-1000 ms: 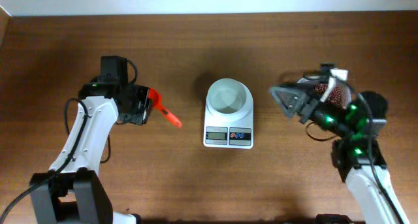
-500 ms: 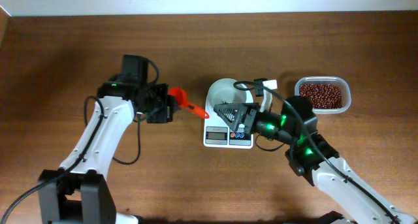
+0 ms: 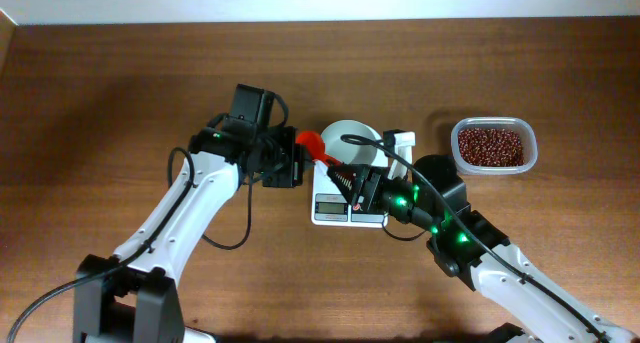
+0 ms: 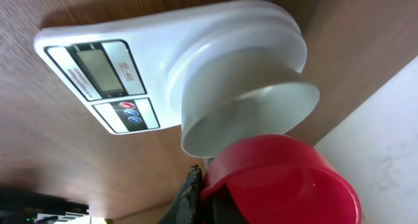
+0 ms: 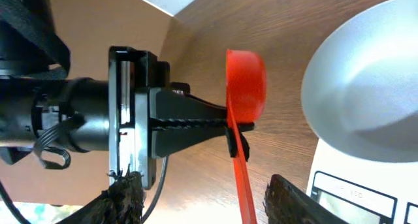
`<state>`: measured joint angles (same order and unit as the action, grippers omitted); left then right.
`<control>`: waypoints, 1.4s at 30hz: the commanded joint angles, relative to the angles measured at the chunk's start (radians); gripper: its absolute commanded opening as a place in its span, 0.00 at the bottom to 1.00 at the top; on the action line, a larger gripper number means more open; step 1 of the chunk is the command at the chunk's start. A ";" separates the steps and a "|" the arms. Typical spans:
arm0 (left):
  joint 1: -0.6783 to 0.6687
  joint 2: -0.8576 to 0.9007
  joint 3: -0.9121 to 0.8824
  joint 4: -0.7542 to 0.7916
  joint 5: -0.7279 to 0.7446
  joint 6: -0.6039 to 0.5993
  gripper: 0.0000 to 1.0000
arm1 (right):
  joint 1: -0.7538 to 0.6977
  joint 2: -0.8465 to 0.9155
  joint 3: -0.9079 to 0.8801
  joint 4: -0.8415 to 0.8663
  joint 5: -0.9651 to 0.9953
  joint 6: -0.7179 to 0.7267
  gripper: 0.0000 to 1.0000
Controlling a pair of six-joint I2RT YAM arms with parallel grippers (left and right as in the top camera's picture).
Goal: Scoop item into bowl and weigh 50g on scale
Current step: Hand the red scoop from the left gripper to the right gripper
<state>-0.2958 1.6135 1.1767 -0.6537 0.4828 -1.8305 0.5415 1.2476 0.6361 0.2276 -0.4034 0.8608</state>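
Note:
The white bowl [image 3: 352,143] stands on the white scale [image 3: 350,209], and no beans show in it. The beans [image 3: 490,146] fill a clear tub at the right. My left gripper [image 3: 305,161] is shut on a red scoop [image 3: 309,141] just left of the bowl. The scoop's handle runs toward the scale. My right gripper [image 3: 346,179] is open over the scale, its fingers on either side of the handle [image 5: 245,185] and closing. The right wrist view shows the left gripper [image 5: 219,123], the scoop cup [image 5: 246,80] and the bowl [image 5: 366,87]. The left wrist view shows the scoop [image 4: 281,181], the bowl [image 4: 248,106] and the scale [image 4: 98,67].
The clear rectangular tub [image 3: 530,148] sits on the brown wooden table [image 3: 120,83], well to the right of the scale. A pale wall edge runs along the back. Both arms crowd the space around the scale.
My left arm has carried the red scoop right, up to the bowl. My right arm has swung left from the tub to over the scale, and its open fingers now straddle the scoop's handle.

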 commanded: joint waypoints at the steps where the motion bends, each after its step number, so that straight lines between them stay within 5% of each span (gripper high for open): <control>1: -0.038 -0.021 0.018 0.019 -0.008 -0.044 0.00 | 0.009 0.006 0.009 -0.008 0.027 -0.011 0.58; 9: -0.076 -0.021 0.018 0.048 -0.007 -0.062 0.00 | 0.009 0.021 0.009 -0.015 0.050 -0.015 0.36; 20: -0.089 -0.021 0.018 0.047 0.007 -0.063 0.00 | 0.009 0.055 0.009 0.023 0.102 -0.014 0.31; 30: -0.089 -0.021 0.018 0.047 0.007 -0.070 0.00 | 0.008 0.055 0.009 0.023 0.128 -0.014 0.04; 37: -0.089 -0.021 0.018 0.047 0.007 -0.070 0.00 | 0.008 0.055 0.009 0.023 0.148 -0.014 0.04; 38: -0.089 -0.021 0.018 0.048 0.007 -0.070 0.29 | 0.008 0.055 0.009 0.023 0.150 -0.014 0.04; 39: -0.089 -0.021 0.018 0.048 0.007 -0.069 0.74 | 0.008 0.055 0.009 0.023 0.151 -0.014 0.04; 40: -0.088 -0.021 0.018 0.048 0.007 -0.069 0.99 | 0.008 0.055 0.009 0.023 0.154 -0.014 0.04; 42: -0.088 -0.021 0.018 0.057 0.008 -0.060 0.99 | 0.007 0.055 0.009 0.023 0.154 -0.014 0.04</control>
<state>-0.3805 1.6135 1.1767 -0.6048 0.4835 -1.8896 0.5430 1.2972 0.6361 0.2470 -0.2699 0.8570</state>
